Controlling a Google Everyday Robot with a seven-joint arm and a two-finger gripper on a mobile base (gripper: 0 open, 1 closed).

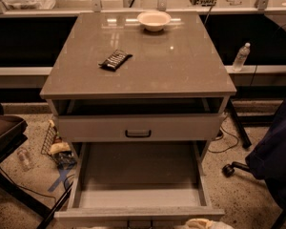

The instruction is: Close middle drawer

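The grey cabinet (138,61) stands in the middle of the camera view. Its middle drawer (138,197) is pulled far out toward me, showing a plain grey empty inside. The drawer's low front (100,216) runs along the bottom edge, with the dark handle (139,223) partly cut off. The drawer above (86,127), with a dark handle (138,133), sits slightly out. Only a pale rounded part shows at the bottom edge, which I take for my gripper (201,223), just in front of the open drawer's front, right of the handle.
On the cabinet top lie a dark snack packet (115,59) and a white bowl (154,20). A chair with dark cloth (276,161) stands at the right, a dark stand (7,132) at the left, litter (57,149) on the floor, and a water bottle (241,56) at the back right.
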